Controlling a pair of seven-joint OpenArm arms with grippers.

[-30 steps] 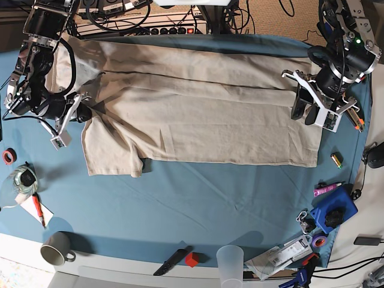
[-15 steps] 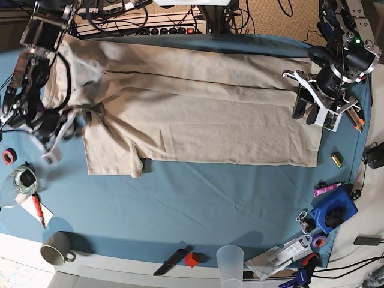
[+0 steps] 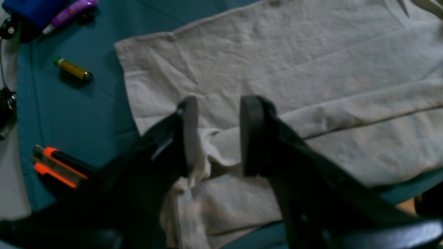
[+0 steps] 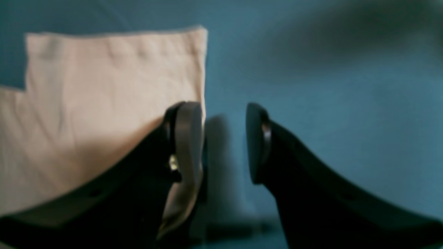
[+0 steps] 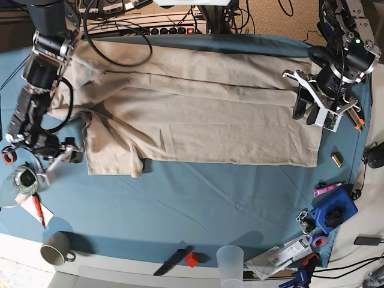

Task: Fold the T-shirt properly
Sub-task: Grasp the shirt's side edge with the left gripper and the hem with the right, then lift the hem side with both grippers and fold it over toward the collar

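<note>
1. T-shirt lies spread across the upper middle of the base frame, on the blue-covered bench.
2. Left pincer at right, jaws apart, over the shirt's edge (fabric well below them, not pinched).
3. Right pincer at left, jaws apart, nothing held, just beside the shirt corner.

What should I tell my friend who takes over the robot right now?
Left gripper: open, hanging over the T-shirt's edge, holding nothing.
Right gripper: open and empty, over the blue cloth just off the shirt's corner.
T-shirt: lies spread across the table, its near long side not yet folded in, some wrinkles on the right gripper's side.
Done: at most the far side's lengthwise fold.
Left: smooth it, fold the near long side in, then fold it across, end to end.
</note>
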